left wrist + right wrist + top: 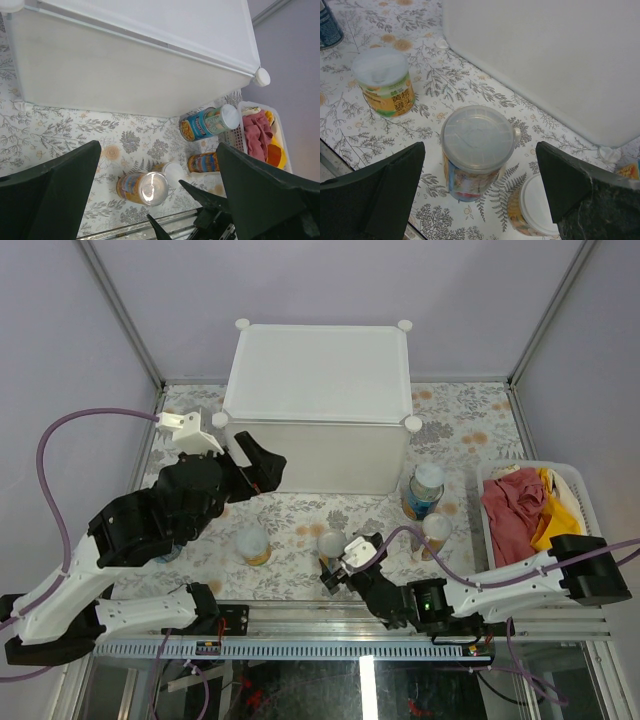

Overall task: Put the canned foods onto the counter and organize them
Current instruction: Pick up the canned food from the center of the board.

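Both jaws wide open, empty. Cans (331, 543) on floral tabletop (290, 515), none on counter (318, 370). Right jaws bracket clear-lidded can (477, 145); white-lidded can (537, 207) beside finger (585, 200) may get knocked on closing.

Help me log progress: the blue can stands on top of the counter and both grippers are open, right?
No. The blue can stands on the table beside the counter, at its near right corner, not on top of it, as the top external view shows. The left gripper and right gripper are open.
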Robot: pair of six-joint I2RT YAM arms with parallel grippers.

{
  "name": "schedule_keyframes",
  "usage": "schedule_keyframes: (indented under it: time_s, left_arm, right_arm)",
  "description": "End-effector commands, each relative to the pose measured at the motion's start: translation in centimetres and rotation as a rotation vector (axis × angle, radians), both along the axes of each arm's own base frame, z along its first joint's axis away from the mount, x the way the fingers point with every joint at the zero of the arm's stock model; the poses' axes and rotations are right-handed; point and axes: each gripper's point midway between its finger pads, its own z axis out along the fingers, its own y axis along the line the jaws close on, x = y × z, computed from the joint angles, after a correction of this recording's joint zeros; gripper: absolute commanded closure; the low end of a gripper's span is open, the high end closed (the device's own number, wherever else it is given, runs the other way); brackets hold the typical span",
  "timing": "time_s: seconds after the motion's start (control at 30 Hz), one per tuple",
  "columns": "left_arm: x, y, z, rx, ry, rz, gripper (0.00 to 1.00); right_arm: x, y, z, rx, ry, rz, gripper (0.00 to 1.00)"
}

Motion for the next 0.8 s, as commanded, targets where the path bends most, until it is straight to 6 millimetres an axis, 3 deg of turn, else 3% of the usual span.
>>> schedule_keyframes:
  time_s: [0.0, 0.77]
  left_arm:
    - [0.7, 0.1, 2.2, -0.062, -0.069, 0.032, 0.00]
    - [0.9, -0.3, 1.9, -0.059, -0.079, 0.019, 0.00]
  right_arm:
    - [-2.7, 1.5, 1.2, 0.127, 0.020, 0.039, 0.01]
    - [0.1, 2.1, -1.5, 0.132, 0.040, -0.002, 0.01]
